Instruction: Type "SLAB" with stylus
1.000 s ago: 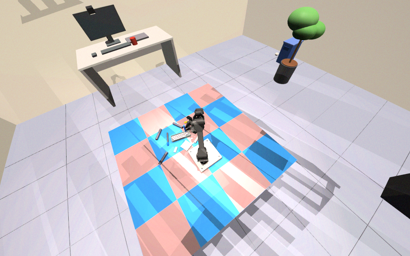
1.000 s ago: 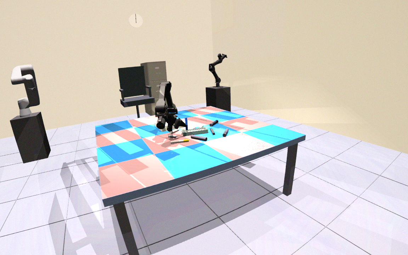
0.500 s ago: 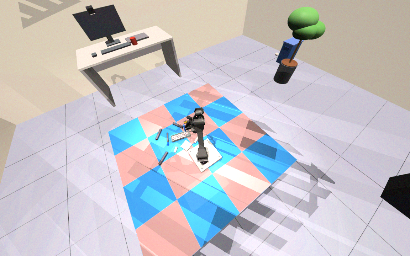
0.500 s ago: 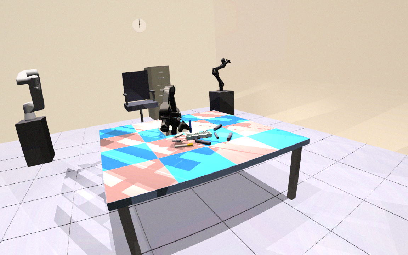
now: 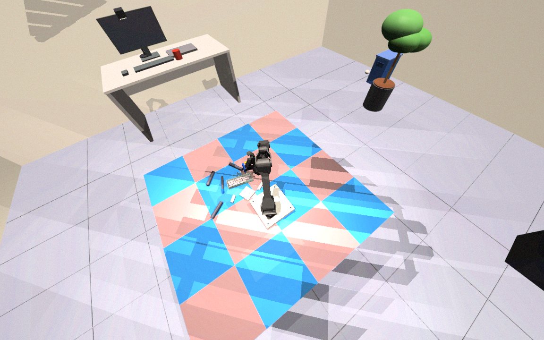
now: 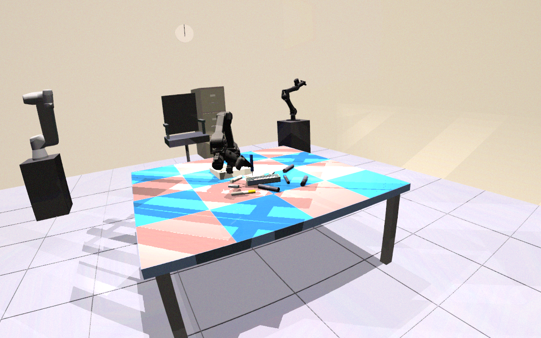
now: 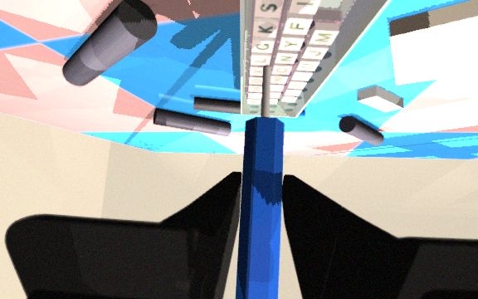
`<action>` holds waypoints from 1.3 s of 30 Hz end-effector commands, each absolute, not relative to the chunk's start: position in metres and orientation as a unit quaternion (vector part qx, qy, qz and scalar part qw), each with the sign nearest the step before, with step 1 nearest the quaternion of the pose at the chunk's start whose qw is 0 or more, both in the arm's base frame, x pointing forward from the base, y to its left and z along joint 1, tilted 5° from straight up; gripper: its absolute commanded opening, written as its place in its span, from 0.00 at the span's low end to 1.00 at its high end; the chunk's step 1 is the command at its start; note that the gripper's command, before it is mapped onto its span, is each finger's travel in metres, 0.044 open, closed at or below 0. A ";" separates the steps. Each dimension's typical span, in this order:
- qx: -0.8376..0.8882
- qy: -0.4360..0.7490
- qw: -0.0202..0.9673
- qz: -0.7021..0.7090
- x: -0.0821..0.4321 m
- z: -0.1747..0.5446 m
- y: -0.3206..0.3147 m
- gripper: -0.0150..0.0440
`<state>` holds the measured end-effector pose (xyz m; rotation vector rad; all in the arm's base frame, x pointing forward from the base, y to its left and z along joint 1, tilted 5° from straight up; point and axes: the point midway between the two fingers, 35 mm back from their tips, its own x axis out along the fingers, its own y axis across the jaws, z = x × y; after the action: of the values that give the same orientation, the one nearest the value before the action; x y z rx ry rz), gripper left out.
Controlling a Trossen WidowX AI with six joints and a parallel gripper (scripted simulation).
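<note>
My gripper point(image 5: 244, 165) point(image 6: 250, 165) point(image 7: 261, 183) is shut on the blue stylus point(image 6: 251, 158) point(image 7: 261, 249), which stands roughly upright between the black fingers with its thin grey tip forward. The white keyboard point(image 5: 239, 180) point(image 6: 262, 180) point(image 7: 357, 39) lies on the table beside the gripper. In the wrist view the grey tip point(image 7: 266, 72) overlaps the keys just by the L key point(image 7: 260, 61). The S key point(image 7: 269, 7) is in the same row at the top edge, past K and G. I cannot tell whether the tip touches a key. The A and B keys cannot be made out.
Several dark cylinders point(image 5: 216, 210) point(image 6: 268, 188) point(image 7: 110, 46) lie around the keyboard. A yellow-ended marker point(image 6: 243, 193) lies in front of it. A small white block point(image 5: 233, 198) point(image 7: 380, 100) and a flat white piece point(image 5: 247, 193) lie between the keyboard and the arm's base plate point(image 5: 286, 208).
</note>
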<state>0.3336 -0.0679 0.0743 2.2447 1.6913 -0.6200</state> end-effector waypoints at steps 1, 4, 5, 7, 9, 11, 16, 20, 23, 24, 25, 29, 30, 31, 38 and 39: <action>0.773 0.582 0.132 -0.214 0.335 0.074 -0.065 0.27; 0.773 0.582 0.132 -0.214 0.339 0.075 -0.056 0.25; 0.774 0.581 0.132 -0.214 0.340 0.076 -0.051 0.25; 0.774 0.581 0.132 -0.214 0.344 0.078 -0.040 0.25; 0.774 0.582 0.131 -0.212 0.348 0.080 -0.028 0.25; 0.774 0.582 0.130 -0.211 0.350 0.081 -0.019 0.25; 0.774 0.582 0.130 -0.211 0.350 0.080 -0.018 0.25; 0.774 0.582 0.130 -0.211 0.349 0.066 -0.018 0.25; 0.774 0.582 0.130 -0.211 0.349 0.061 -0.017 0.25; 0.774 0.582 0.130 -0.211 0.349 0.061 -0.017 0.25; 0.774 0.582 0.130 -0.211 0.349 0.061 -0.017 0.25; 0.774 0.582 0.130 -0.211 0.349 0.061 -0.017 0.25; 0.774 0.582 0.130 -0.211 0.349 0.061 -0.017 0.25; 0.774 0.582 0.130 -0.211 0.349 0.061 -0.017 0.25; 0.774 0.582 0.130 -0.211 0.348 0.059 -0.017 0.39; 0.774 0.582 0.130 -0.211 0.348 0.059 -0.017 0.39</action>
<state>0.3489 -0.0176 0.0606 2.2425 1.6882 -0.6114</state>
